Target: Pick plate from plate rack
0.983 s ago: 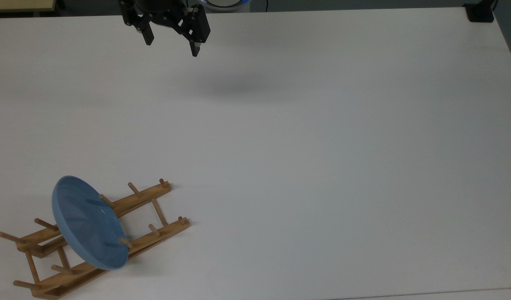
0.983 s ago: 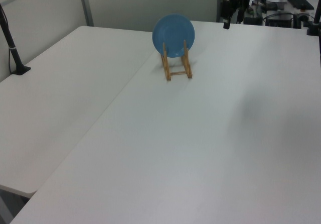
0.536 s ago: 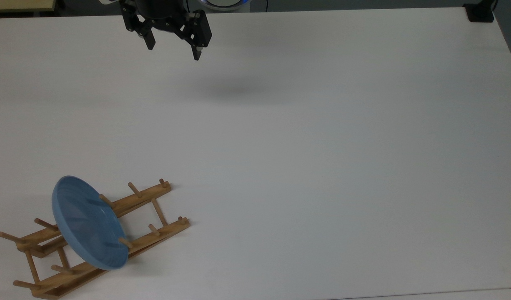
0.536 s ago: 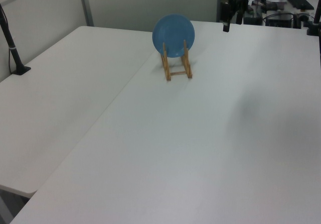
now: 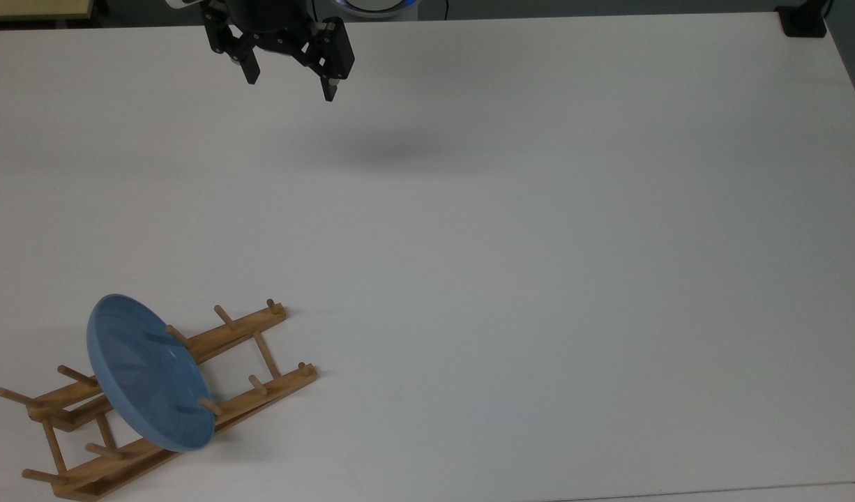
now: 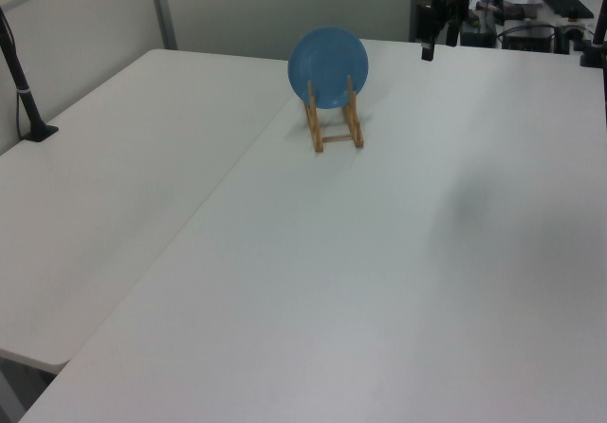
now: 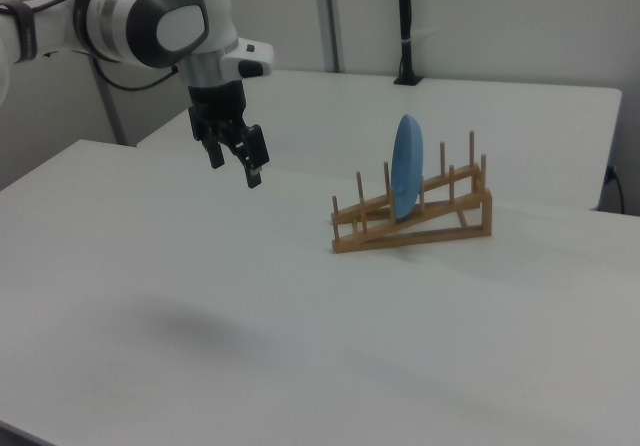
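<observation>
The tool (image 5: 290,85) hangs in the air above the white counter (image 5: 511,251), near the top view's upper left edge. Its two black fingers (image 5: 328,82) point down and stand wide apart, with nothing between them and nothing touching them. In the right view the tool (image 7: 232,167) sits on a white and grey arm (image 7: 150,16) and floats well above the counter, with a soft shadow (image 7: 195,328) on the surface below. The plate (image 5: 145,373) is far from the tool, down in the top view's lower left corner. It is light blue and round, and it stands on its edge in the plate rack (image 5: 253,341), held between the little wooden pegs. In the right view the plate (image 7: 406,180) looks thin and upright in the middle of the sloping plate rack (image 7: 440,221). The counter between the tool and the plate is bare. A black post (image 6: 19,77) stands at the left view's left side.
</observation>
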